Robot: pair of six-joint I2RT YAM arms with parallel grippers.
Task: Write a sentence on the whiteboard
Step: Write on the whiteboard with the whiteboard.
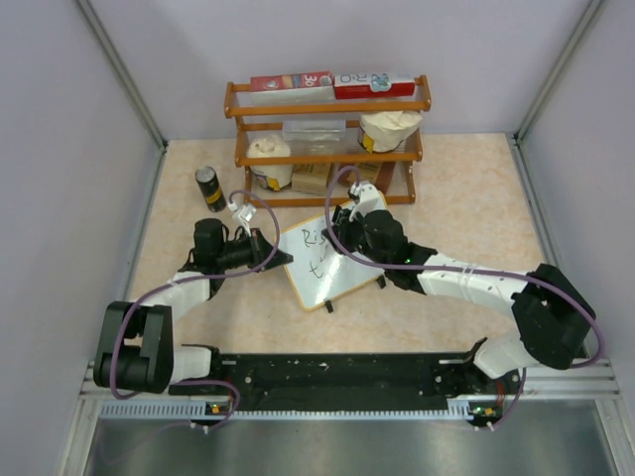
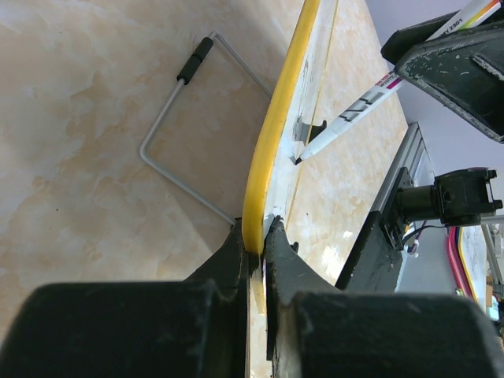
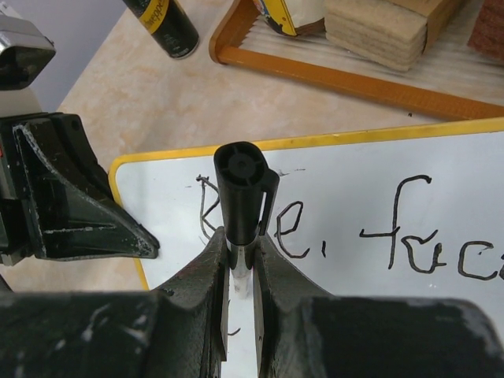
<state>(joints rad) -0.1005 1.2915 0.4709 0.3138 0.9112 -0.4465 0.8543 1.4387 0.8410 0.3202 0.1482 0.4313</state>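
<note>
Your left gripper (image 2: 260, 235) is pinching the whiteboard (image 1: 322, 278) at its edge; your right gripper (image 3: 242, 248) is clamping the marker (image 3: 240, 185) over the sentence (image 3: 409, 236).

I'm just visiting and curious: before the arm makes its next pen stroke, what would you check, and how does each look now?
1. Left gripper clamped on the whiteboard edge: ok.
2. Right gripper clamped on the marker: ok.
3. Marker tip aimed at the whiteboard: ok.
4. Tip touching the surface: cannot tell.
5. The sentence finished: cannot tell, the arm hides part.
</note>
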